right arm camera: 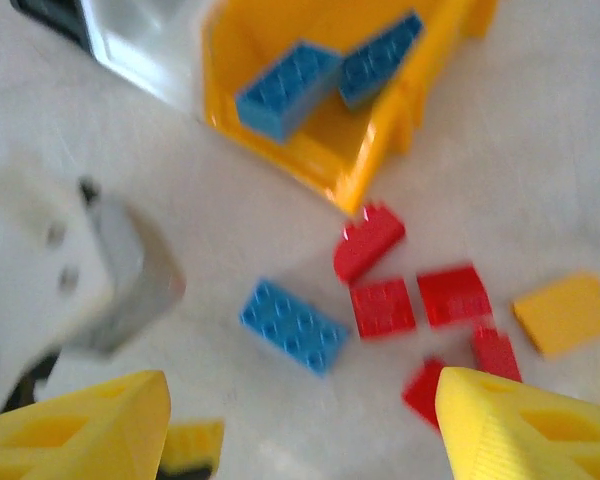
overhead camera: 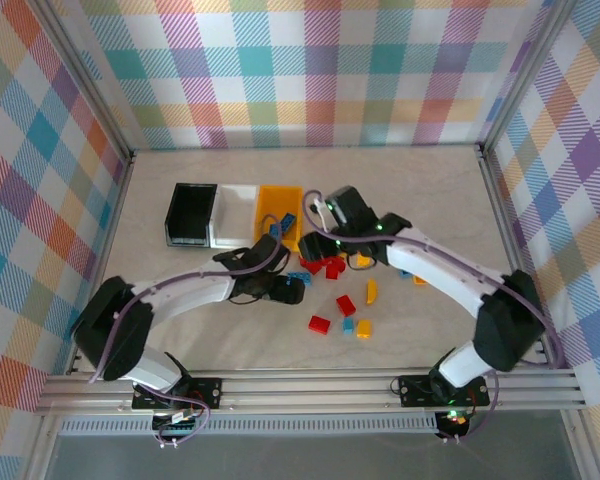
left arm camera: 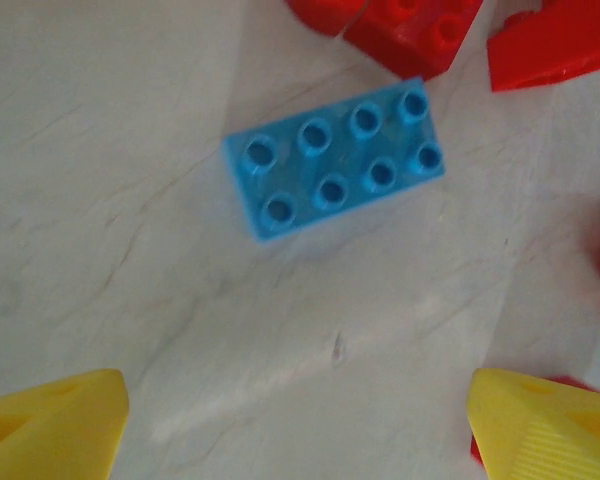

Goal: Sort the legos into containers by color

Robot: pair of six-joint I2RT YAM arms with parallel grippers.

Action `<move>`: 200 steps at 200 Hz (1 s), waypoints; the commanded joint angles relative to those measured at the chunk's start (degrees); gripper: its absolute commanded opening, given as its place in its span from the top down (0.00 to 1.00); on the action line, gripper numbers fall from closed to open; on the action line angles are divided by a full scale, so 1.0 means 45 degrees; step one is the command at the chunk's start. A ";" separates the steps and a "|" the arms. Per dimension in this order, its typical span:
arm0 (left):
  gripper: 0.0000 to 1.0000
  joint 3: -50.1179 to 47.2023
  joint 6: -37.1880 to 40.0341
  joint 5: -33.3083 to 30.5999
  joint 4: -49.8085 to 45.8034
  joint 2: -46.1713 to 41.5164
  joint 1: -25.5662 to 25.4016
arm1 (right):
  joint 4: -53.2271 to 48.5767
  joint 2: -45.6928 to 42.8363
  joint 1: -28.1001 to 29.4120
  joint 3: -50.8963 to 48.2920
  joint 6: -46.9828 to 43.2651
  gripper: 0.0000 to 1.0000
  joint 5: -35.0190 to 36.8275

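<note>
A: Plaid walls (overhead camera: 310,70) box in a pale marbled table (overhead camera: 230,345), and the left arm (overhead camera: 180,295) and right arm (overhead camera: 450,270) bend in over one small patch of it. That crowding bothers me.
B: Me too. What looks like the left arm's wrist (right arm camera: 70,250) sits close by the right gripper (right arm camera: 305,430), just off its left finger. Any swing that way risks a knock.
A: What are the grippers doing?
B: Both are released. The right gripper is spread wide with nothing between its fingers. Ahead of it stands the orange bin (right arm camera: 320,165), with two blue bricks (right arm camera: 285,88) lying inside. The left gripper (left arm camera: 300,430) is likewise spread and empty.
A: And its target?
B: My guess is the blue eight-stud brick (left arm camera: 335,160), flat on the table straight ahead of the left gripper and skewed to the line of its jaws. If the gripper closes as it stands, the pads could catch corners and the brick might twist free.
A: Neighbours?
B: Red bricks (left arm camera: 420,30) lie just beyond it, one close to its far corner. A sloppy descent could shove them, or pinch one along with the blue.
A: That brick also lies ahead of the right gripper.
B: So both could reach for it.
</note>
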 commanded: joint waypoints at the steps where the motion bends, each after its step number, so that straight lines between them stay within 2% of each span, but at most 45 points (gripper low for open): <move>1: 0.11 0.1138 0.0386 0.0382 0.0577 0.1170 -0.0144 | -0.0465 -0.0978 -0.0061 -0.1711 0.0866 0.29 0.0166; 44: 0.06 0.2824 -0.0138 -0.0141 0.0129 0.3213 -0.0146 | -0.0500 -0.2588 -0.0067 -0.3119 0.1012 0.25 0.0426; 78: 0.06 0.3449 -0.0281 -0.0942 -0.0398 0.4012 -0.0149 | -0.0305 -0.2735 -0.0061 -0.3388 0.0972 0.22 0.0438; 109: 0.06 0.3751 -0.0255 -0.1053 -0.0527 0.4416 -0.0145 | -0.0089 -0.2635 -0.0061 -0.3522 0.0914 0.22 0.0352; 146: 0.12 0.4201 -0.0288 -0.1320 -0.0774 0.4882 -0.0155 | 0.0096 -0.2696 -0.0071 -0.3703 0.0854 0.22 0.0328; 200: 0.28 0.4503 -0.0312 -0.1440 -0.1126 0.5265 -0.0163 | 0.0285 -0.2812 -0.0101 -0.3964 0.0879 0.22 0.0358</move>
